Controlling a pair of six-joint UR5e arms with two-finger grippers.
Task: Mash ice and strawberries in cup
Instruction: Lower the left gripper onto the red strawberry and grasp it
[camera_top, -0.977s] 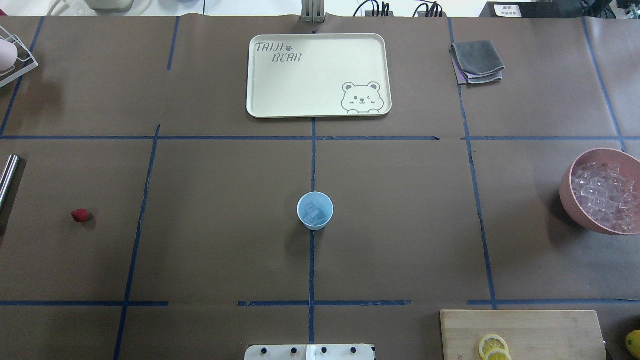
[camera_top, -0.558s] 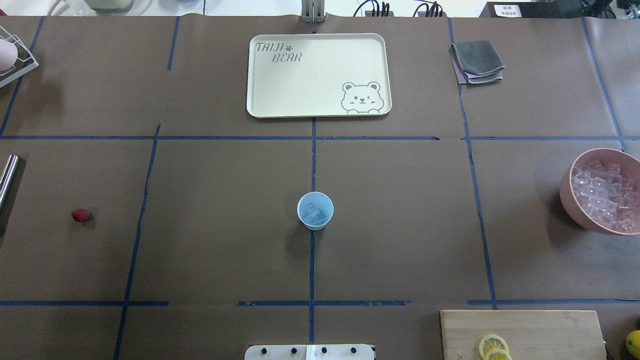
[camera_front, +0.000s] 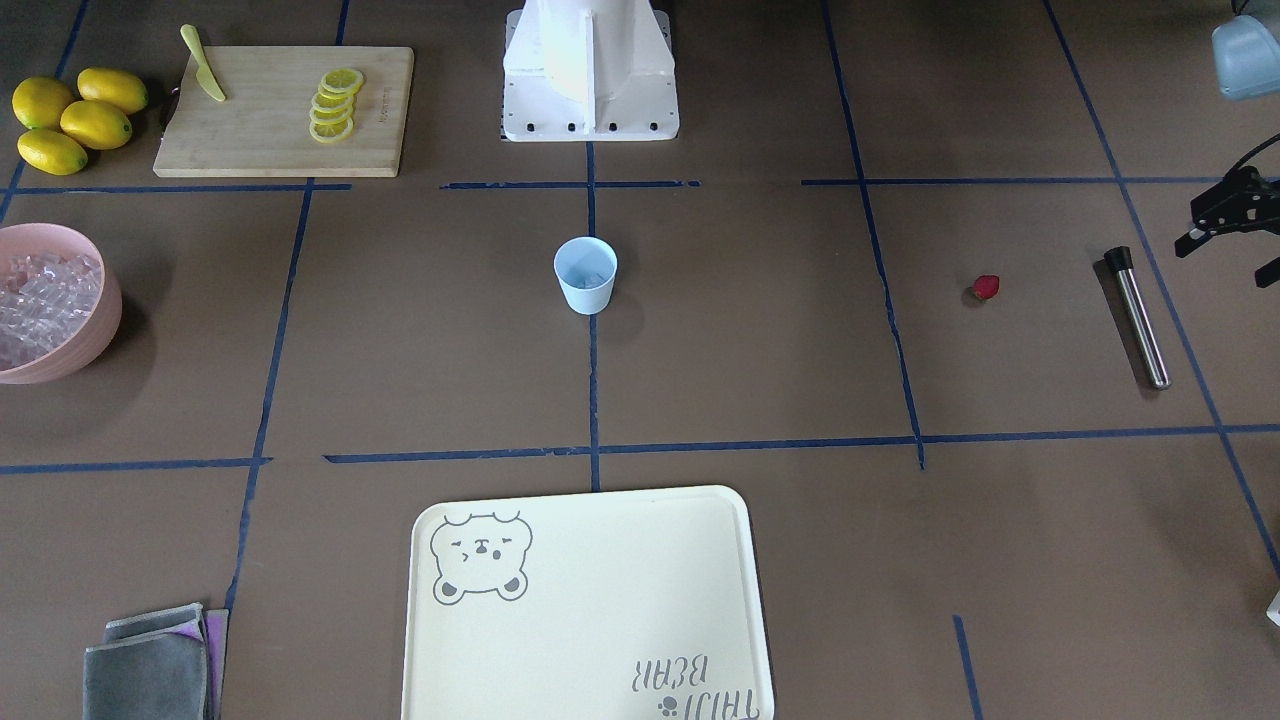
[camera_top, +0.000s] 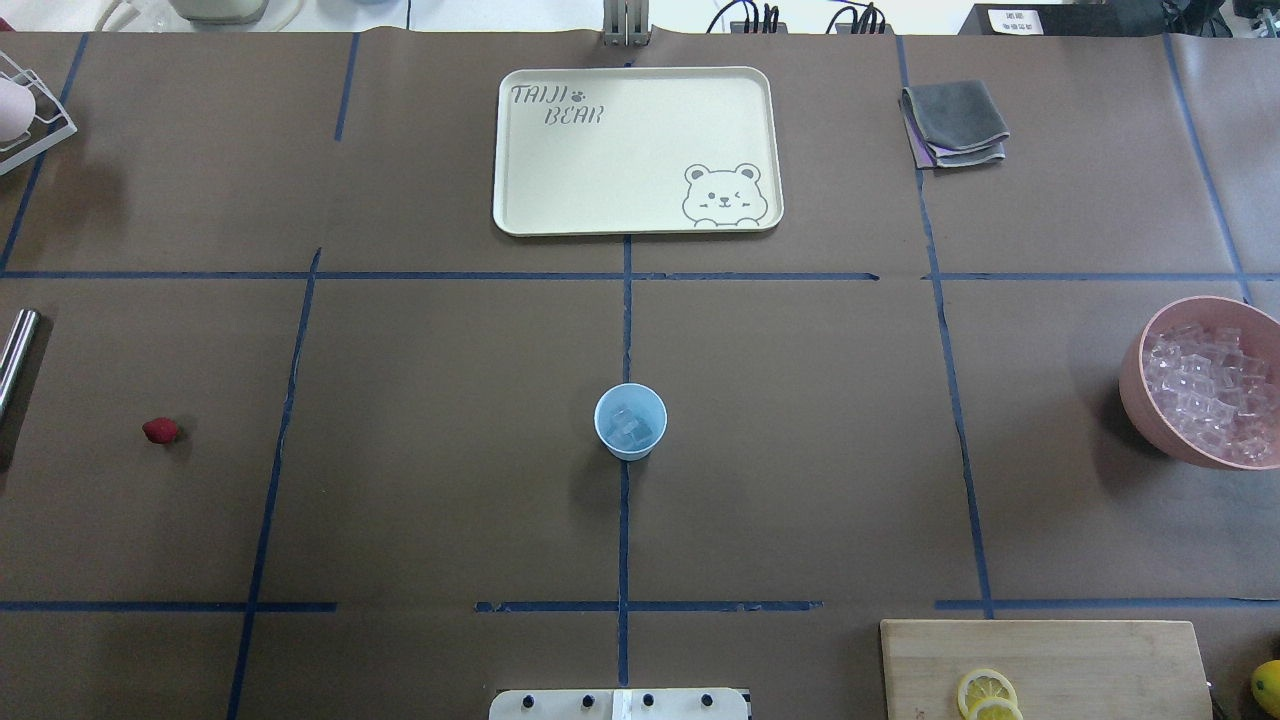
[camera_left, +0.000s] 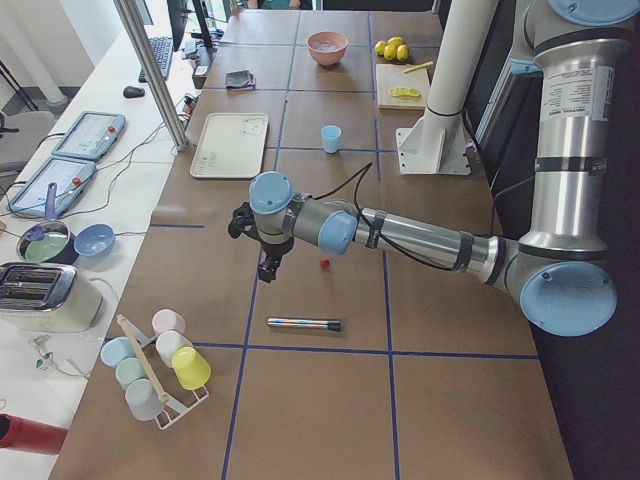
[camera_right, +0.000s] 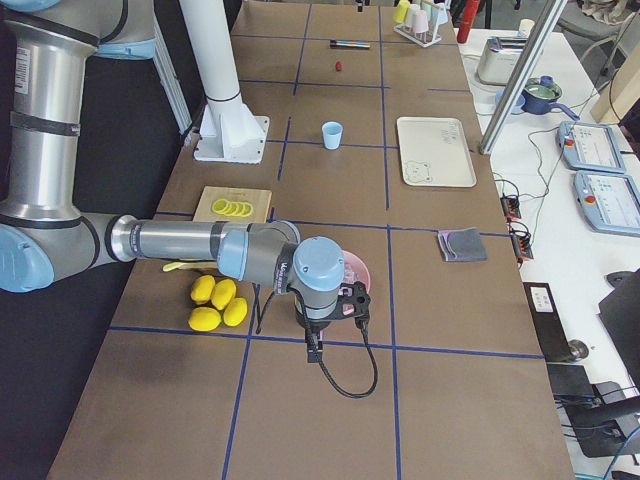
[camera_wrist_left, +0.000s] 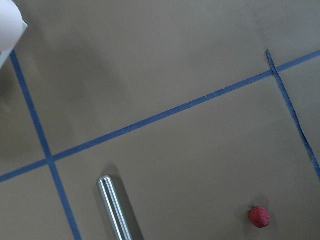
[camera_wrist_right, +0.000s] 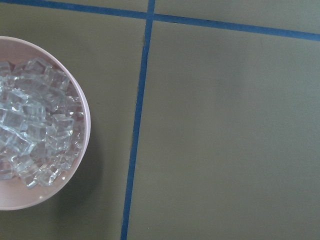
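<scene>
pink bowl (camera_top: 1135, 385), steel rod (camera_top: 15, 352) — both cut off at edges.

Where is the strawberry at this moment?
Overhead view: the strawberry lies on the table's left side, beside the metal rod, well left of the cup.

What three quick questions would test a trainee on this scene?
1. True or false: the strawberry is already in the cup.
2. What does the cup hold now? A: ice. B: nuts. C: nothing.
3. Fill in: the pink bowl stands on the robot's ____ side of the table.

Key: 1 false, the strawberry lies on the table, far from the cup. 2 A. 3 right.
</scene>
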